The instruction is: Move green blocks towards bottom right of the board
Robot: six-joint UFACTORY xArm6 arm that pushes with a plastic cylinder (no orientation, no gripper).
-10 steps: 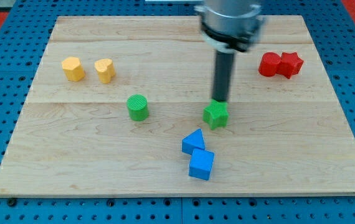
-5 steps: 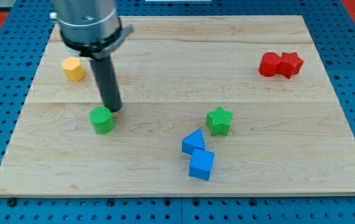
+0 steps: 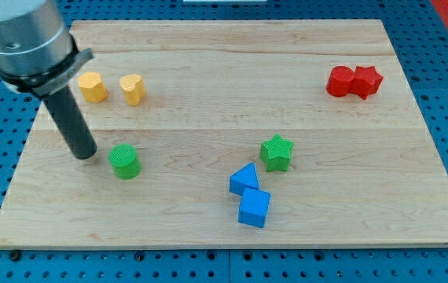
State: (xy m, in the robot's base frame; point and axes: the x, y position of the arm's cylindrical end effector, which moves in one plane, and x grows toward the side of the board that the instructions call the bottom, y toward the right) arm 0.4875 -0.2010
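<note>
With your tool's tip, a gripperless rod holding nothing, just left of the green plastic cylinder, an off-centre push risks glancing, or ploughing into the blue wedge.

No legible text, labels, brand marks, numbers or signs are showing anywhere in the camera view. The wooden board, the coloured blocks and the rod are displaying plain, unmarked surfaces throughout the frame.

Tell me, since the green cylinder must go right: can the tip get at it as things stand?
Probably yes. My tip stands just to the view's left of the green cylinder, apart from it, with only bare board between them.
</note>
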